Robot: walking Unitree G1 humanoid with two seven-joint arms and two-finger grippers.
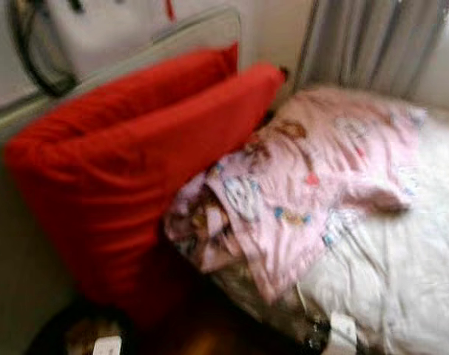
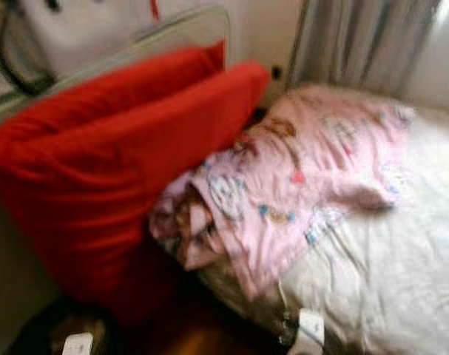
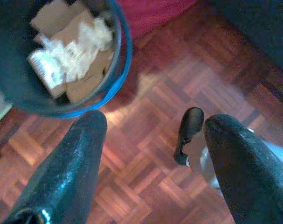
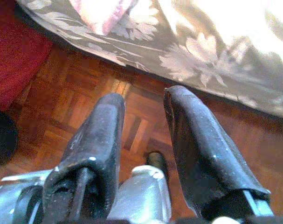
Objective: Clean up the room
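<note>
Black fingers fill the foreground of both wrist views. Left hand (image 3: 153, 140) hangs low over the parquet floor (image 3: 155, 93) with its fingers spread wide and nothing between them; just beyond them sits a blue-rimmed bin (image 3: 111, 88) holding cardboard scraps and crumpled paper (image 3: 69, 56). Right hand (image 4: 143, 130) also hangs idle near the floor, its fingers parted by a narrower gap and gripping nothing, beside the floral valance (image 4: 192, 56) that skirts the bed.

Outward from the hands, the head views are blurred, likely from walking. A large red cushion (image 1: 135, 170) leans against an upright spare mattress at the robot's left, its lower corner reaching toward the floor. Touching its right side, a pink printed garment (image 1: 305, 185) lies rumpled across the white sheet (image 1: 402, 274), one bunched end hanging over the mattress edge. Grey curtains (image 1: 372, 41) hang behind.

The garment looks like the next thing to tidy, and neither hand is near it yet. Risks, as I judge them: a reach made while the view is smeared could close on the sheet instead of the cloth, or catch only a fold so the garment slides off to the floor. The cushion stands beside it, so a pull may topple the cushion toward the bin.
</note>
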